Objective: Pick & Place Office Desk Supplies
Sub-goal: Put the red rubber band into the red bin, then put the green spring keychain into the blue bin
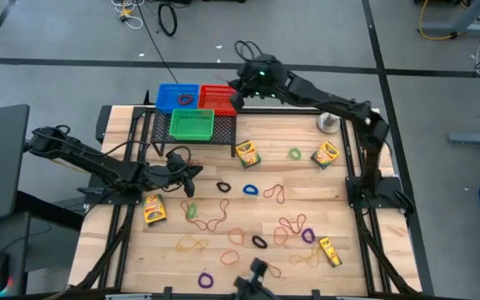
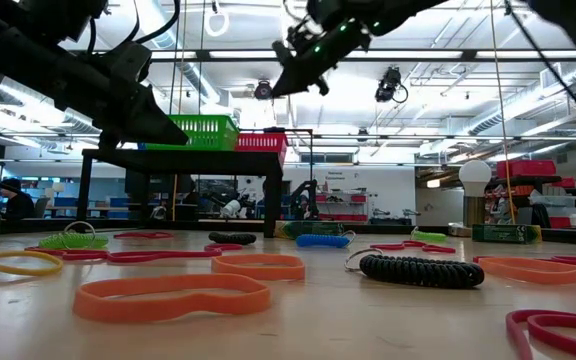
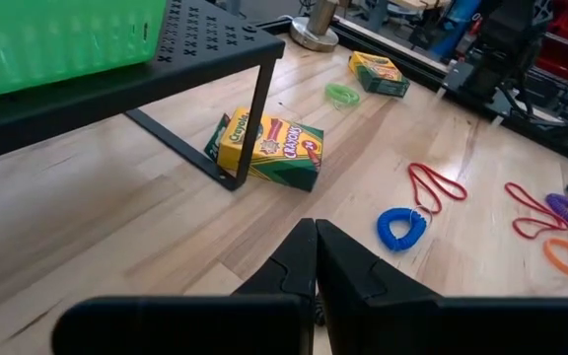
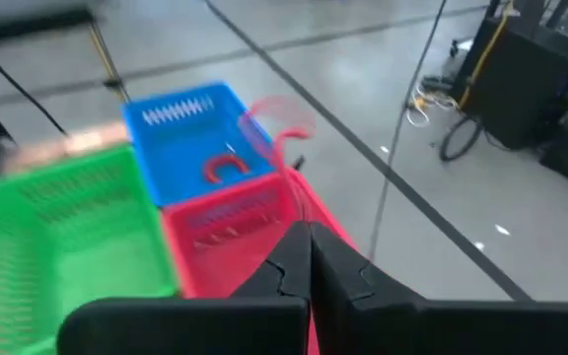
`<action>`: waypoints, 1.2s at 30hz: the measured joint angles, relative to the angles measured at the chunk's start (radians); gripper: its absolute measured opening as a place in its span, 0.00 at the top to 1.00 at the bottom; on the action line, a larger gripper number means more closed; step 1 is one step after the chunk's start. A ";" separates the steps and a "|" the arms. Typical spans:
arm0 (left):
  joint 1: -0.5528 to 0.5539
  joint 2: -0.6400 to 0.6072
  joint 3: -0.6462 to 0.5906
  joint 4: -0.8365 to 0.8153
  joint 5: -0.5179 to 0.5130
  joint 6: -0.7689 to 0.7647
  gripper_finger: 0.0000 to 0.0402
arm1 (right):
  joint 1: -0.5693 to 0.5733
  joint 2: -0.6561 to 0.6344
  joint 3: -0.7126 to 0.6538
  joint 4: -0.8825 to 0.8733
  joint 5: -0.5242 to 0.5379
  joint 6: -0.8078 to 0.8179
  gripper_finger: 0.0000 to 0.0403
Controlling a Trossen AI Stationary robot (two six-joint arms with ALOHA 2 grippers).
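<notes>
Two grippers, only the left closed on nothing: the right gripper sits over the red basket with a red rubber band, the left gripper near the rack. Rubber bands and crayon boxes stay scattered on the desk; thin loops could easily slip a pinch.

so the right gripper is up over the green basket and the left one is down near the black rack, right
Not quite. The right gripper is over the red basket, not the green basket; the high view shows this. The left gripper is indeed low beside the black rack.
</notes>
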 joint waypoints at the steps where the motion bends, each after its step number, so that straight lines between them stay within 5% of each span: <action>1: 0.000 0.000 0.000 0.000 0.000 0.000 0.98 | -0.006 0.025 0.027 -0.024 0.001 -0.019 1.00; 13: 0.000 0.000 0.000 0.000 -0.003 0.005 0.98 | -0.017 0.140 0.081 -0.054 -0.002 -0.166 0.97; 30: 0.048 0.000 -0.001 0.000 0.127 0.016 0.98 | 0.026 0.138 0.080 -0.055 0.056 -0.128 0.71; 36: 0.047 0.000 -0.001 0.000 0.135 0.088 0.98 | 0.059 0.063 0.079 -0.105 0.114 -0.124 0.75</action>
